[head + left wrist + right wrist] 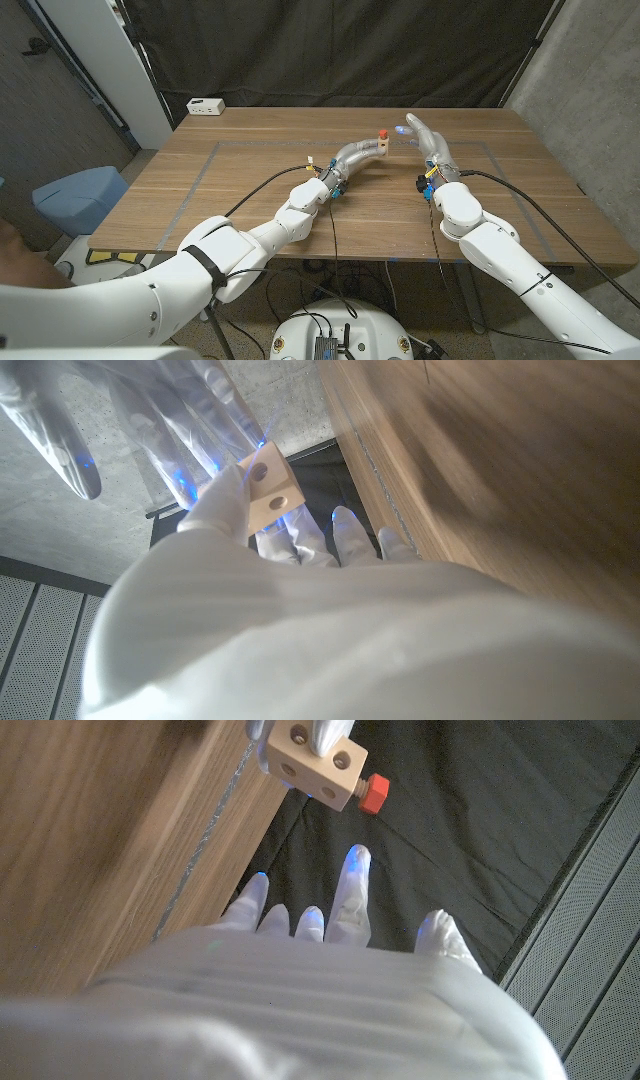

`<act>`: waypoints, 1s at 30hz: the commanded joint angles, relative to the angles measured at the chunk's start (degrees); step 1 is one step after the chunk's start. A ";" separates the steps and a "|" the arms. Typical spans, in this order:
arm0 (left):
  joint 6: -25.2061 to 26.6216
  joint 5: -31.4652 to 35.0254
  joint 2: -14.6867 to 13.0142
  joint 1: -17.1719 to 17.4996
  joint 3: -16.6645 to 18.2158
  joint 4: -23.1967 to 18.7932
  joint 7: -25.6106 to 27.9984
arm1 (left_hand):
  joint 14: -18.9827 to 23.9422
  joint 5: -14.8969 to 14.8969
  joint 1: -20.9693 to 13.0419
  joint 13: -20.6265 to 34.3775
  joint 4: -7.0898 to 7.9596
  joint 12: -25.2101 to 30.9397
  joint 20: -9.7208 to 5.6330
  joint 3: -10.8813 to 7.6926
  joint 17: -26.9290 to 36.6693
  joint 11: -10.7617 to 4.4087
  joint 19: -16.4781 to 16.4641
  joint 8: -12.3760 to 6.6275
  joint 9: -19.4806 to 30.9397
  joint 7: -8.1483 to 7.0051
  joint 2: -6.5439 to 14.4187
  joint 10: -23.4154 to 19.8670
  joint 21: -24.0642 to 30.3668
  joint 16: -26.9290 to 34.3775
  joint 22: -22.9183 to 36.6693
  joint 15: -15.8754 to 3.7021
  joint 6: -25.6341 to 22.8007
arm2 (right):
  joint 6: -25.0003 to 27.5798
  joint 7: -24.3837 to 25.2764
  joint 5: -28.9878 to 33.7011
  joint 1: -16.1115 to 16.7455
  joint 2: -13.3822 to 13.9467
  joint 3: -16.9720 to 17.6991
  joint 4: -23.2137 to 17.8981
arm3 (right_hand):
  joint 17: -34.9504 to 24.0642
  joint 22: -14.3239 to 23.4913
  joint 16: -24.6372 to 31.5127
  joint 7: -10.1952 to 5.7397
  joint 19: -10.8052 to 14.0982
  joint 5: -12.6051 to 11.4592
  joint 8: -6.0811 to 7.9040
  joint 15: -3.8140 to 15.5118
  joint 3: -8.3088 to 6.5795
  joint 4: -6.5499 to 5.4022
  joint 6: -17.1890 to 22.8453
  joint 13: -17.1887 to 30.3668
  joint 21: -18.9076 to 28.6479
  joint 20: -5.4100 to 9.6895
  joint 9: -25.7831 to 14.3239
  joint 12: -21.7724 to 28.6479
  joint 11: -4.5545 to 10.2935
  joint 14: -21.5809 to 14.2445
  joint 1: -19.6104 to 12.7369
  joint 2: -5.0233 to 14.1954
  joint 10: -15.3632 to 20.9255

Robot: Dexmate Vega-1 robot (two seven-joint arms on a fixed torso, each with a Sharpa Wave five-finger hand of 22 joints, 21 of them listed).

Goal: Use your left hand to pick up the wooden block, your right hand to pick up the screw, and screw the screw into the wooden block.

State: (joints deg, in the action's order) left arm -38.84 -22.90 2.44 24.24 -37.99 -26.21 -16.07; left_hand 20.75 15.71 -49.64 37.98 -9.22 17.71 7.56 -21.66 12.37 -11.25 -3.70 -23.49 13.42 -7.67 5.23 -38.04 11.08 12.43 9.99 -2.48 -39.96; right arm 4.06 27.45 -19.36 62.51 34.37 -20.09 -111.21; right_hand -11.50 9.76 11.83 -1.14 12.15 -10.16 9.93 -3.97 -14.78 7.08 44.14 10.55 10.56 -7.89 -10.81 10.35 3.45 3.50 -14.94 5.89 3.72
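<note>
Bench (240, 200) carries both arms reaching toward its far middle. Left robot hand (358, 154) grips the wooden block (381, 144) above the wood. Right robot hand (425, 137) hovers beside it, fingers spread, holding nothing. Red-headed screw (373, 793) sticks up from the block's top.

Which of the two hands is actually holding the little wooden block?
The left hand: it grips the wooden block, with the red screw already sticking out of it. The right hand is beside it with fingers spread and holds nothing.
</note>
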 commanded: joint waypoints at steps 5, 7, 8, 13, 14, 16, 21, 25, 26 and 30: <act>0.38 0.33 -0.86 1.00 -0.32 -2.47 0.70 | 0.32 0.28 0.00 0.06 0.43 -0.12 0.42 -0.81 0.25 0.00 -0.29 -0.45 0.16 -0.45 0.65 -0.26 0.39 -0.09 0.30 -2.89 -2.54 | -0.24 -5.46 -2.34 -0.98 2.60 0.28 0.53 | -0.60 0.08 -0.80 -0.43 -3.56 0.17 -0.20 -0.94 0.88 -0.83 -5.97 0.09 -0.53 -0.11 -0.14 -0.63 0.01 3.96 2.48 -0.46 -5.50; 0.43 0.37 -0.91 1.05 -0.37 -2.62 0.73 | 0.34 0.28 0.00 0.06 0.42 -0.11 0.47 -0.83 0.24 -0.02 -0.30 -0.43 0.16 -0.51 0.64 -0.27 0.39 -0.09 0.30 -2.85 -2.51 | -0.09 -6.45 -2.81 -1.17 3.12 0.23 0.54 | -0.72 0.09 -0.85 -0.44 -4.06 0.13 -0.19 -1.02 1.00 -1.08 -7.02 0.08 -0.47 -0.05 -0.12 -0.53 0.23 4.72 3.01 -0.44 -6.25; 0.46 0.34 -0.94 1.12 -0.36 -2.76 0.74 | 0.34 0.29 -0.02 0.06 0.39 -0.13 0.41 -0.84 0.22 -0.06 -0.29 -0.46 0.16 -0.49 0.60 -0.23 0.38 -0.10 0.30 -2.87 -2.57 | -0.04 -6.72 -2.93 -1.24 3.28 0.21 0.54 | -0.77 0.09 -0.92 -0.53 -4.61 0.12 -0.21 -1.12 1.07 -1.18 -7.54 0.07 -0.56 -0.17 -0.11 -0.50 0.26 5.17 3.25 -0.46 -6.61; 0.63 0.40 -1.22 1.48 -0.44 -3.55 0.93 | 0.32 0.29 -0.01 0.07 0.41 -0.14 0.46 -0.85 0.24 0.01 -0.28 -0.43 0.18 -0.44 0.66 -0.19 0.38 -0.10 0.30 -2.83 -2.47 | -0.03 -7.76 -3.43 -1.47 3.95 0.14 0.62 | -0.93 0.10 -1.03 -0.74 -5.88 0.03 -0.21 -1.42 1.25 -1.57 -9.59 0.04 -0.51 -0.26 -0.04 -0.53 -0.24 6.78 4.16 -0.48 -8.66; 0.66 0.42 -1.26 1.52 -0.46 -3.67 0.96 | 0.33 0.28 -0.03 0.07 0.38 -0.11 0.43 -0.84 0.23 -0.01 -0.29 -0.45 0.18 -0.50 0.61 -0.25 0.38 -0.10 0.30 -2.86 -2.52 | 0.07 -8.20 -3.65 -1.58 4.18 0.12 0.63 | -0.95 0.10 -0.96 -0.74 -6.27 -0.01 -0.10 -1.38 1.22 -1.65 -9.90 0.01 -0.49 -0.31 -0.01 -0.67 -0.18 6.99 4.33 -0.40 -9.68; 0.72 0.44 -1.34 1.57 -0.50 -3.84 0.92 | 0.33 0.28 -0.04 0.07 0.38 -0.11 0.43 -0.83 0.24 0.05 -0.28 -0.46 0.18 -0.49 0.64 -0.25 0.38 -0.09 0.30 -2.83 -2.53 | 0.21 -8.99 -3.96 -1.85 4.60 0.03 0.69 | -1.03 0.11 -0.99 -0.78 -6.99 -0.04 -0.04 -1.59 1.29 -1.89 -10.61 -0.02 -0.49 -0.39 0.05 -0.73 -0.42 7.77 4.81 -0.34 -11.02; 0.73 0.39 -1.34 1.56 -0.54 -3.90 0.81 | 0.33 0.27 -0.03 0.08 0.40 -0.12 0.48 -0.83 0.26 0.09 -0.29 -0.43 0.18 -0.43 0.68 -0.21 0.38 -0.08 0.30 -2.79 -2.45 | 0.29 -9.97 -4.39 -2.30 5.08 -0.22 0.86 | -1.14 0.11 -1.10 -0.95 -8.32 -0.08 -0.02 -1.84 1.41 -2.23 -11.57 -0.06 -0.61 -0.56 0.14 -0.64 -1.04 9.09 5.51 -0.31 -12.41; 0.69 0.39 -1.31 1.55 -0.56 -3.91 0.81 | 0.34 0.27 -0.04 0.08 0.38 -0.14 0.42 -0.84 0.24 0.04 -0.30 -0.46 0.20 -0.48 0.64 -0.15 0.38 -0.09 0.30 -2.87 -2.50 | 0.73 -10.87 -4.81 -2.61 5.71 -0.37 0.78 | -1.22 0.12 -1.09 -0.89 -8.89 -0.11 0.08 -1.96 1.47 -2.50 -11.91 -0.07 -0.56 -0.69 0.19 -0.61 -1.42 9.77 5.99 -0.21 -13.28; 0.71 0.46 -1.36 1.55 -0.60 -3.97 0.85 | 0.30 0.27 -0.01 0.08 0.42 -0.17 0.49 -0.85 0.26 0.06 -0.28 -0.45 0.20 -0.45 0.70 -0.09 0.38 -0.10 0.30 -2.82 -2.47 | 0.76 -10.97 -4.90 -2.67 5.76 -0.40 0.81 | -1.24 0.12 -1.08 -0.93 -8.98 -0.11 0.09 -1.95 1.48 -2.54 -11.95 -0.07 -0.56 -0.69 0.19 -0.62 -1.48 9.83 6.05 -0.20 -13.42; 0.86 0.40 -1.44 1.66 -0.59 -4.24 0.87 | 0.34 0.28 -0.04 0.08 0.37 -0.10 0.41 -0.86 0.23 -0.01 -0.30 -0.49 0.21 -0.49 0.64 -0.25 0.38 -0.10 0.30 -2.93 -2.57 | 0.95 -11.79 -4.97 -3.18 6.25 -0.72 1.01 | -1.29 0.13 -1.09 -0.84 -9.57 -0.14 0.15 -2.02 1.54 -2.74 -12.21 -0.08 -0.58 -0.78 0.22 -0.54 -1.53 10.40 6.43 -0.17 -13.92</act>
State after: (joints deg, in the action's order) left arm -38.22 -22.52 1.22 25.66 -38.48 -29.80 -15.25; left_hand 20.75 15.65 -49.43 37.98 -9.22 17.71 7.67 -21.66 12.37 -11.25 -3.81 -23.49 13.46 -7.66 5.30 -38.04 11.08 12.43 9.99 -2.48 -39.96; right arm 4.32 18.26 -23.43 60.36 39.19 -20.22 -110.51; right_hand -12.68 9.75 10.96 -1.94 3.16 -9.97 9.93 -5.73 -13.26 4.74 32.08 10.39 10.15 -8.50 -10.65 9.93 1.85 9.96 -8.90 5.74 -9.54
